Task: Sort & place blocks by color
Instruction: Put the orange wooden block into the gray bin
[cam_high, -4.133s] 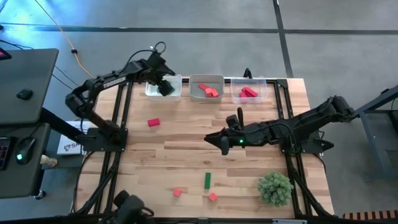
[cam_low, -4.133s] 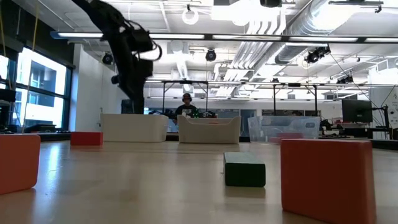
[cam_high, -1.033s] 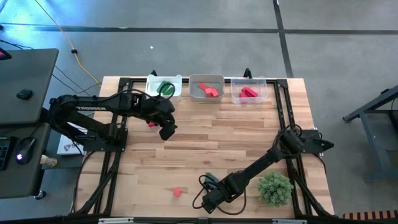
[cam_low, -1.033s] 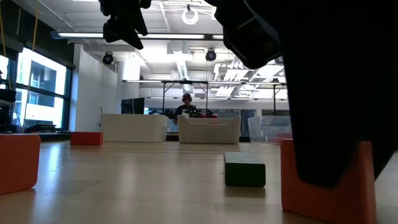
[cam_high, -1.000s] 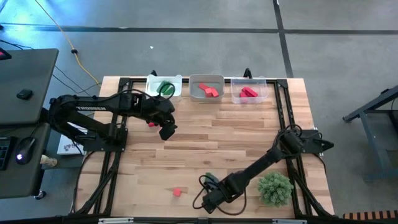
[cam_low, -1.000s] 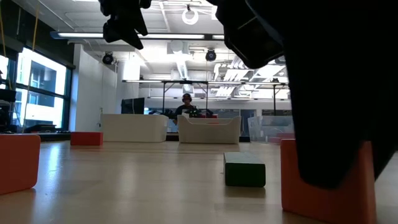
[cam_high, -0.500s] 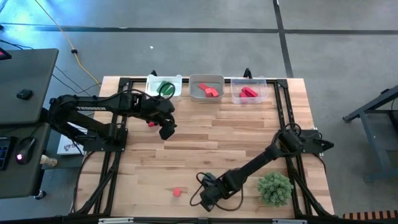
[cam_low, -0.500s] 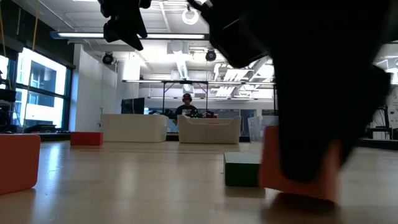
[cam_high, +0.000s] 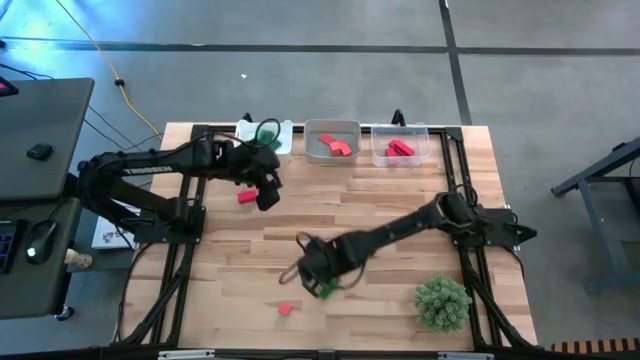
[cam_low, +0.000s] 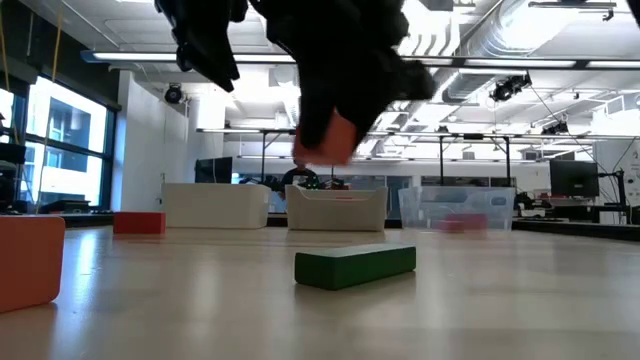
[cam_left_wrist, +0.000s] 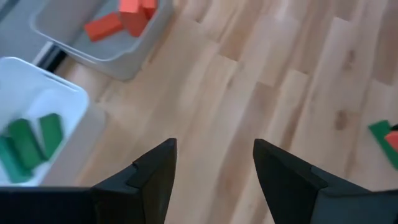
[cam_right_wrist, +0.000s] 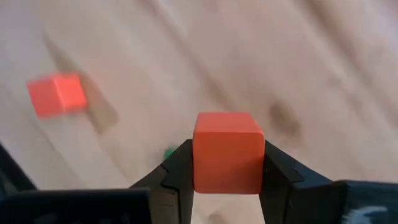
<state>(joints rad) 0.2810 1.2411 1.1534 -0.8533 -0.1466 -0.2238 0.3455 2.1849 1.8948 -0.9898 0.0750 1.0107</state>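
Left pincer (cam_high: 266, 195): fingers (cam_left_wrist: 155, 171) well apart, nothing between them; it hangs above the counter (cam_high: 400, 210) near the left rear, just beside a red block (cam_high: 247, 197).
Green-block tray (cam_high: 266, 137): rear left; green pieces lie inside.
Middle tray (cam_high: 333, 143): rear centre, holding red-orange blocks.
Right tray (cam_high: 400, 146): rear, holding red blocks.
Right pincer (cam_right_wrist: 225, 163): closed on an orange-red cube (cam_right_wrist: 227, 150), pinched between both fingers, lifted off the counter left of centre.
Green bar (cam_low: 355, 265): flat on the wood beneath the right pincer.
Small red cube (cam_high: 286, 309): near the front edge, apart from the bar.
Open room: bare wood between pincers and trays.
Plant ball (cam_high: 442, 301): front right corner.
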